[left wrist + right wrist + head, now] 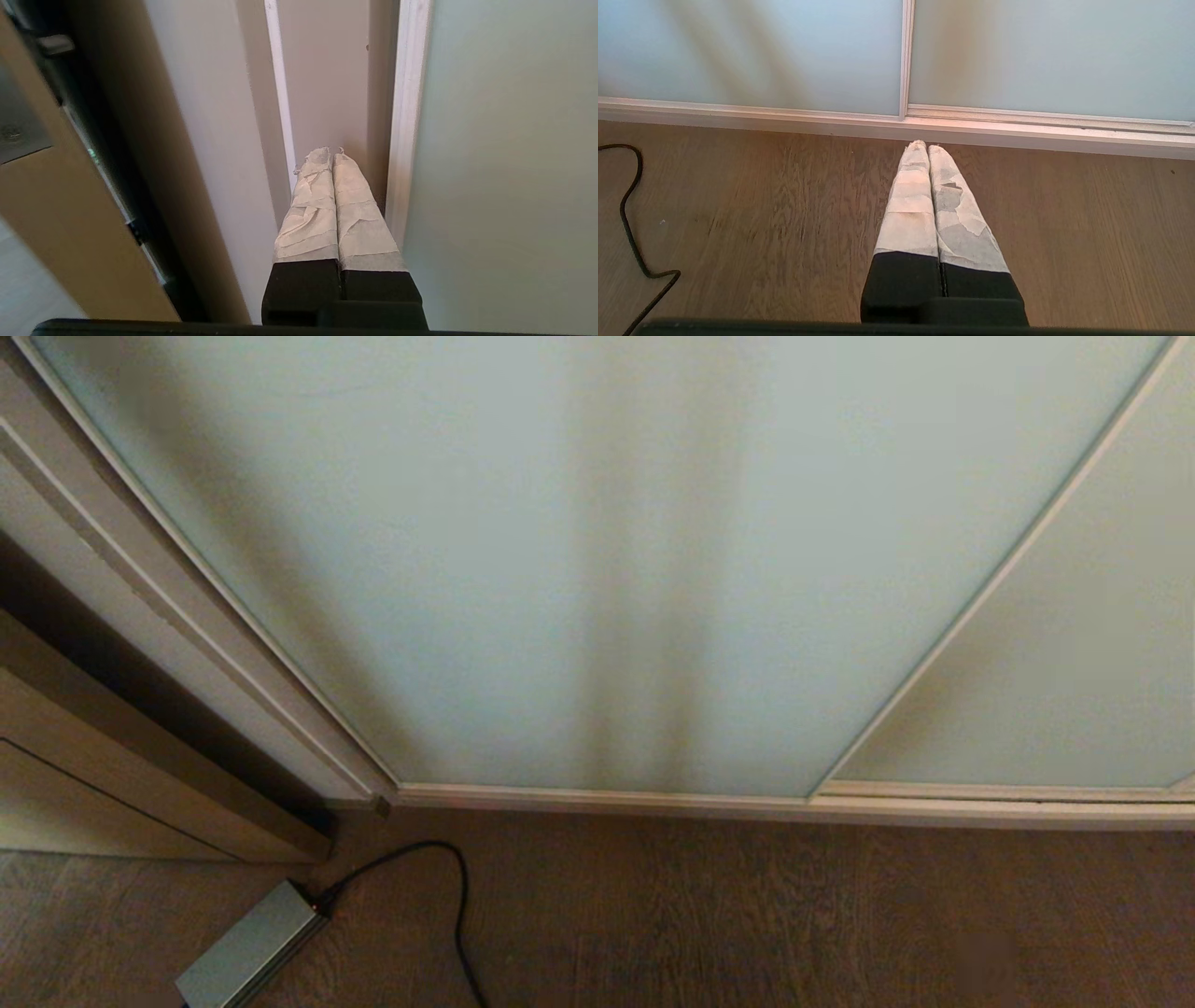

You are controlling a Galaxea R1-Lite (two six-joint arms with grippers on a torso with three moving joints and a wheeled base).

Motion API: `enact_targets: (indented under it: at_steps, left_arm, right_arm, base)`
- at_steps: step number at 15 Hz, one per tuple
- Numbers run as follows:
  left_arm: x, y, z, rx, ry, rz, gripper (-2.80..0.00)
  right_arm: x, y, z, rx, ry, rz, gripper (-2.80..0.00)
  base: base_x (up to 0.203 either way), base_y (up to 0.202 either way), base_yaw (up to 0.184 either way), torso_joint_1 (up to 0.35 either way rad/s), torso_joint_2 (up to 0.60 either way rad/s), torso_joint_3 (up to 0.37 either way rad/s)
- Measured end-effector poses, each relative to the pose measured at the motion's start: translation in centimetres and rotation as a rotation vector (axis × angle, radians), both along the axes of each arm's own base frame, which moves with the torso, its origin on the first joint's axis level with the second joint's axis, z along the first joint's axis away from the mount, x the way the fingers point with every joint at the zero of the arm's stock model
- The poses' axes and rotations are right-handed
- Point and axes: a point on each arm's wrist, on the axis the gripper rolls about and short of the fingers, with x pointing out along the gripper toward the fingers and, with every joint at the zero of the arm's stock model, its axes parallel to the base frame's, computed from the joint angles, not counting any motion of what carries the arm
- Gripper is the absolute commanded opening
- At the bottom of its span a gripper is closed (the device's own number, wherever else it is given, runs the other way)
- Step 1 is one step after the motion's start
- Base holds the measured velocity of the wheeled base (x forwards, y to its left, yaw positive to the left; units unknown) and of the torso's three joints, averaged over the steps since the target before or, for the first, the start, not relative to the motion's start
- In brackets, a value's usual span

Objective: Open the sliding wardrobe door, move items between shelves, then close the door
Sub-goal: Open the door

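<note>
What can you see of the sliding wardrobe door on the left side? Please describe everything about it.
The sliding wardrobe door is a tall pale mint-green frosted panel with a slim cream frame. It stands upright and shut: its left edge sits against the wardrobe's side frame, and its right edge meets the second, alike panel. Its bottom rail runs along the floor track. Soft shadows fall on the glass. The left gripper, shut, points at the door's left edge; contact cannot be told.

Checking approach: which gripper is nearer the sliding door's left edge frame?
Left. The left gripper points at the door frame edge, shut. The right gripper hangs over the floor, shut.
</note>
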Motion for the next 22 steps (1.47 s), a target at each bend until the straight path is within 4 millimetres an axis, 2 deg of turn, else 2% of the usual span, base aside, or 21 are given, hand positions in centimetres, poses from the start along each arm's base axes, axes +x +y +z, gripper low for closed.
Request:
enact_targets:
  at_steps: [6, 14, 22]
  left_arm:
    - [1.4, 0.1, -0.4, 0.034, 0.019, -0.09, -2.8]
    - [1.9, 0.0, -0.6, 0.045, 0.023, -0.141, -2.8]
    - [0.3, -2.6, -0.2, 0.021, 0.046, -0.263, -2.8]
  right_arm:
    - [0.0, 0.0, 0.0, 0.0, 0.0, 0.0, -2.8]
    - [0.0, 0.0, 0.0, 0.0, 0.0, -0.001, -2.8]
    - [0.0, 0.0, 0.0, 0.0, 0.0, 0.001, -2.8]
  base:
    - [0.0, 0.0, 0.0, 0.0, 0.0, 0.0]
    - [0.0, 0.0, 0.0, 0.0, 0.0, 0.0]
    - [0.0, 0.0, 0.0, 0.0, 0.0, 0.0]
